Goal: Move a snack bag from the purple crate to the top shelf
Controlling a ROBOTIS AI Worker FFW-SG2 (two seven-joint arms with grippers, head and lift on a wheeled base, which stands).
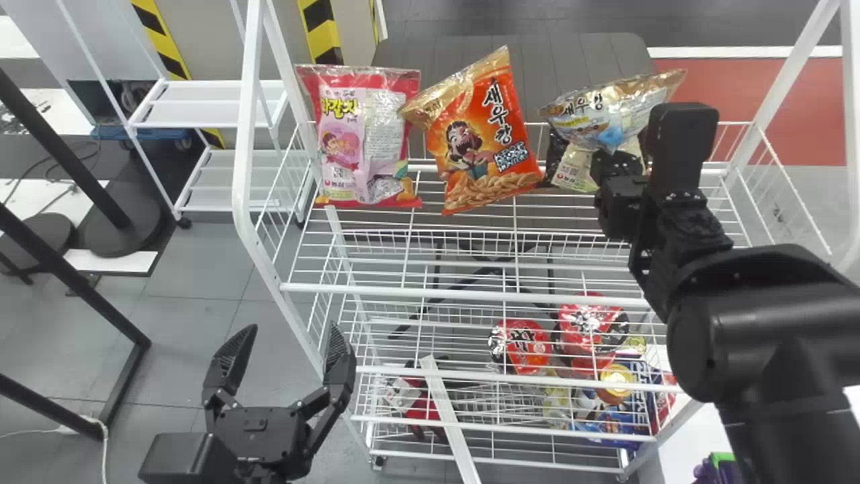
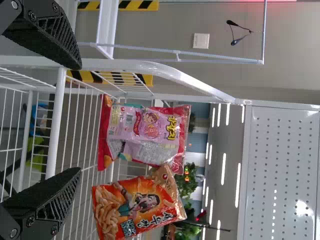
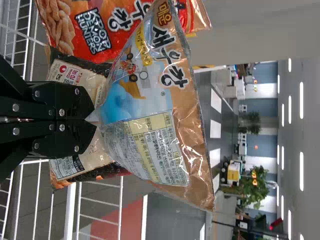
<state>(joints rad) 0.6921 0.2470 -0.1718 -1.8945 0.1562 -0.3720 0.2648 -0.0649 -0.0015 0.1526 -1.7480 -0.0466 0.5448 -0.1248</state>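
At the top shelf's right part, my right gripper (image 1: 617,165) holds a gold snack bag (image 1: 601,114) with a blue print. In the right wrist view the right gripper (image 3: 94,116) is shut on one end of that gold bag (image 3: 145,105). A black and cream bag (image 1: 574,165) is behind it, partly hidden. On the top shelf (image 1: 463,294) stand a pink bag (image 1: 363,134) and a tilted orange bag (image 1: 480,138). My left gripper (image 1: 290,336) stays low, left of the rack, open and empty; in its wrist view the left gripper (image 2: 80,119) has fingers spread before the rack.
Lower wire shelves hold red packs (image 1: 524,346) and a blue pack (image 1: 615,403). White posts (image 1: 250,134) frame the rack's left side. A small purple and green thing (image 1: 715,469) shows at the bottom right, beside the right arm. A dark stand (image 1: 67,269) is at the far left.
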